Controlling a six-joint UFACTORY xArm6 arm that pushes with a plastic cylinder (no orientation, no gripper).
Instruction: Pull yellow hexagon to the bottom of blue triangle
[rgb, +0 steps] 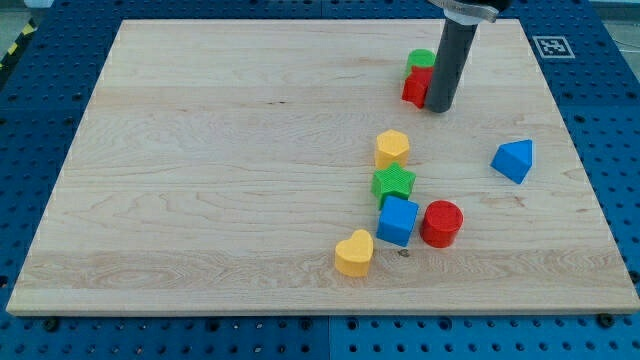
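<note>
Your arm enters from the view's top right, where only a pale collar shows at the frame edge, and it ends in a straight dark cylindrical rod (450, 65) standing nearly upright, leaning slightly. The rod's lower end, the tip (437, 108), rests at table height in the upper right part of the view. No more of the arm shows.

rod (455, 50) cut off at view's top, hiding part of red block (415, 88)

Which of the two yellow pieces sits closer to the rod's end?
The yellow hexagon, above the green star, is closer to my tip. The yellow heart lies lowest in the view.
</note>
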